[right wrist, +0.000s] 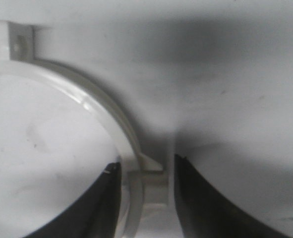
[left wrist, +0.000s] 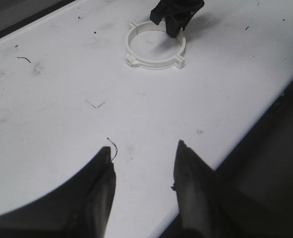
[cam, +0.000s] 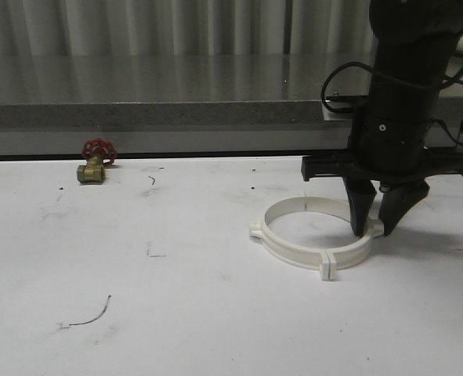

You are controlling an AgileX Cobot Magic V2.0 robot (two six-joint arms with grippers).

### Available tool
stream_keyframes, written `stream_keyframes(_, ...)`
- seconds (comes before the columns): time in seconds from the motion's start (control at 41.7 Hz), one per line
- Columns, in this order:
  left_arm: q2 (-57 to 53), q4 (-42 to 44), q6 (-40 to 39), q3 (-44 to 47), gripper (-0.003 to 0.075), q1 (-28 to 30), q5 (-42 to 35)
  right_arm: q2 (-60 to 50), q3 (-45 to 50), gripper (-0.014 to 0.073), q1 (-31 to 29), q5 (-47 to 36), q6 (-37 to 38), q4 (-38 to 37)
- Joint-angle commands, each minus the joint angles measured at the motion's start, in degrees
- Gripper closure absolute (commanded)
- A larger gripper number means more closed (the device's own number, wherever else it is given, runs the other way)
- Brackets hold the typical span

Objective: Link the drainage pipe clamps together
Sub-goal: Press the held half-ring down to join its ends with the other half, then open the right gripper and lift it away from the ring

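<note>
Lying nearest the front camera, off to the left-hand side of the right claw (cam: 377,227) and well apart from it: thin dark wire scrap (cam: 90,316), curved, resting on scuffed white surface (cam: 176,313). Descending from above on a black, upright arm, pointing straight down, cables looping beside the wrist. Straddling the rim of the drainage pipe clamps (cam: 313,233) at their right-hand joint, one dark tapered finger standing inside the ring, the other outside. Sitting part open, fingertips (right wrist: 99,203) close on either side of the white rim and its small square tab; cannot tell whether actually pressing on the plastic. Lying flat directly beneath the claw: two white plastic half-rings, smooth and slightly glossy, set end to end as a full circle, square tabs sticking out at the seams; a small hole showing in one tab in the right wrist view. Hovering well apart from the ring and nearer the surface's edge: left claw (left wrist: 144,163), part open, holding nothing, two black pointed fingers spread over bare white. Resting far off to the left-hand side of the right claw, near the surface's back edge: small brass valve (cam: 92,171) with a red round handwheel. Running behind: grey speckled ledge (cam: 153,113).
</note>
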Motion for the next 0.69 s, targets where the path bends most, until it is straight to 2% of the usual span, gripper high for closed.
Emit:
stream_keyframes(0.0, 0.09, -0.42, -0.12, -1.52, 0.0438, 0.1, -4.21, -2.94, -1.8, 0.0228, 0.3, -0.79, -0.12, -0.54)
stream_keyframes(0.192, 0.09, -0.42, -0.12, -1.52, 0.0438, 0.1, -4.21, -9.01, -1.85, 0.0232, -0.07, 0.46, -0.61, -2.08)
stream_keyframes(0.287, 0.09, -0.42, -0.12, -1.52, 0.0438, 0.1, -4.21, -14.82, -1.78, 0.0232, -0.98, 1.88, -4.8, -1.91)
stream_keyframes(0.431, 0.09, -0.42, -0.12, -1.52, 0.0438, 0.1, -4.21, -25.36, 0.14, 0.0232, -3.32, 1.76, -16.79, -0.4)
stream_keyframes(0.551, 0.09, -0.42, -0.12, -1.52, 0.0438, 0.1, -4.21, -34.83, 5.78, 0.0232, -6.81, -1.45, -30.2, 5.73)
stream_keyframes(0.623, 0.09, -0.42, -0.12, -1.52, 0.0438, 0.1, -4.21, -40.66, 10.87, 0.0232, -8.72, -5.06, -34.88, 8.15)
stream_keyframes(0.671, 0.09, -0.42, -0.12, -1.52, 0.0438, 0.1, -4.21, -44.19, 14.12, 0.0232, -9.38, -7.58, -35.38, 8.14)
